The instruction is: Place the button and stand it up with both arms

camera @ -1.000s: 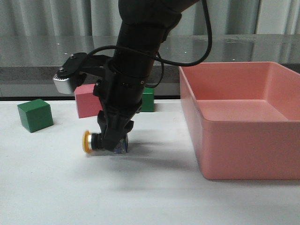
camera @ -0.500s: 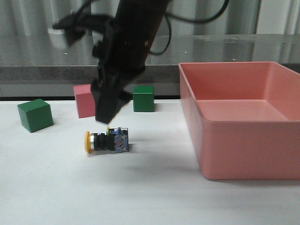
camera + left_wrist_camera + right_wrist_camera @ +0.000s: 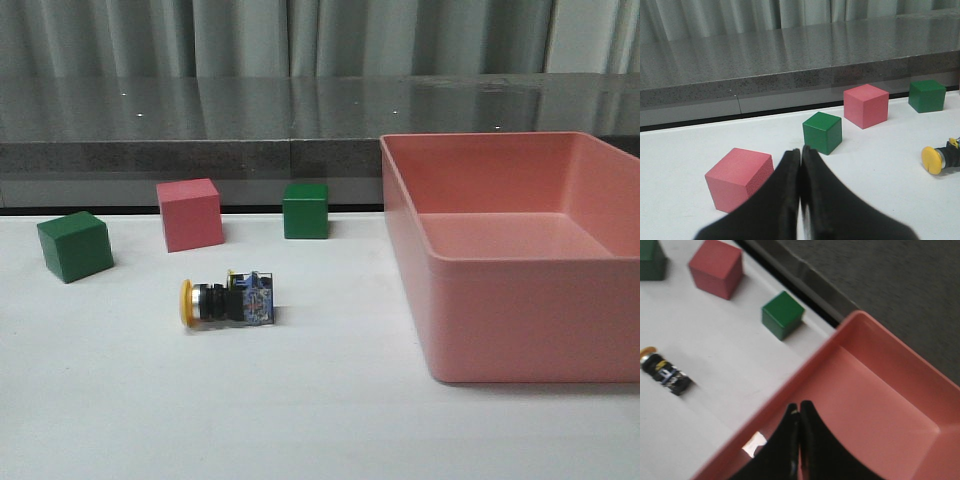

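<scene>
Change: we see no arm in the front view now; earlier one gripped the button [image 3: 226, 302].
Button: lies sideways on the desk [image 3: 120, 400], not standing; placing looks done.
Left gripper [image 3: 800, 165]: closed, empty.
Right gripper [image 3: 799, 415]: closed, empty, above the pink bin [image 3: 520, 330].
Hidden: button partly cut off in the left wrist view.

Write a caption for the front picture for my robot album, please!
Yellow-capped button lies on its side on the white table, near three cubes and a pink bin.
</scene>
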You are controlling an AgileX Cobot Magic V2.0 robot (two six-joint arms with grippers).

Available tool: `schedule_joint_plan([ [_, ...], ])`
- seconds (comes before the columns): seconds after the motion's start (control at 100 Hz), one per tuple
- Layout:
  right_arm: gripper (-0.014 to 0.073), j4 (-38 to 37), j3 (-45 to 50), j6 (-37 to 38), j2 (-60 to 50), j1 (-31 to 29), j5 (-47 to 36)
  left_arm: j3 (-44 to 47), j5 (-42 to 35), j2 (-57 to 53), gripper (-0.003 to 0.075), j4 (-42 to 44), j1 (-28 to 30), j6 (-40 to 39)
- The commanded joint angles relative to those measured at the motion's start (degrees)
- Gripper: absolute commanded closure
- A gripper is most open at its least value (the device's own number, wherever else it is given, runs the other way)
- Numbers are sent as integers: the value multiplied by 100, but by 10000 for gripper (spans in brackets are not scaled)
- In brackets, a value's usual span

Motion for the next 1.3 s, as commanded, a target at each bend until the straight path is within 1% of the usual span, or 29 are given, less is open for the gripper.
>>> schedule_joint_plan([
  [0.0, 670, 34, 595, 238, -790, -482, -864, 262, -447, -180, 740, 5, 0, -56],
  [0.11, 670, 34, 1871, 534, -1749, -1004, -1908, 262, -447, -180, 740, 5, 0, -56],
  [0.25, 670, 34, 3343, 823, -3060, -1461, -2577, 262, -447, -180, 740, 5, 0, -56],
  [0.45, 670, 34, 4961, 823, -4916, -1559, -2763, 262, -447, -180, 740, 5, 0, -56],
  [0.59, 670, 34, 5707, 823, -6107, -1559, -2796, 262, -447, -180, 740, 5, 0, -56],
  [0.69, 670, 34, 6078, 823, -6691, -1559, -2894, 262, -447, -180, 739, 5, 0, -56],
  [0.78, 670, 34, 6326, 823, -6975, -1559, -3049, 262, -447, -180, 740, 5, 0, -56],
  [1.04, 670, 34, 6414, 823, -7034, -1559, -3209, 262, -471, -180, 740, 5, 0, -56],
  [1.11, 670, 34, 6414, 823, -7034, -1559, -3215, 262, -667, -180, 740, 5, 0, -56],
  [1.16, 670, 34, 6414, 823, -7034, -1559, -3215, 252, -1077, -180, 740, 5, 0, -56],
  [1.2, 670, 34, 6414, 823, -7034, -1559, -3215, 252, -1519, -180, 740, -304, 0, -265],
  [1.24, 670, 34, 6414, 823, -7034, -1559, -3215, 212, -1858, -180, 740, -852, 0, -545],
  [1.29, 670, 34, 6414, 823, -7034, -1559, -3215, 101, -1953, -168, 740, -1320, 0, -584],
])
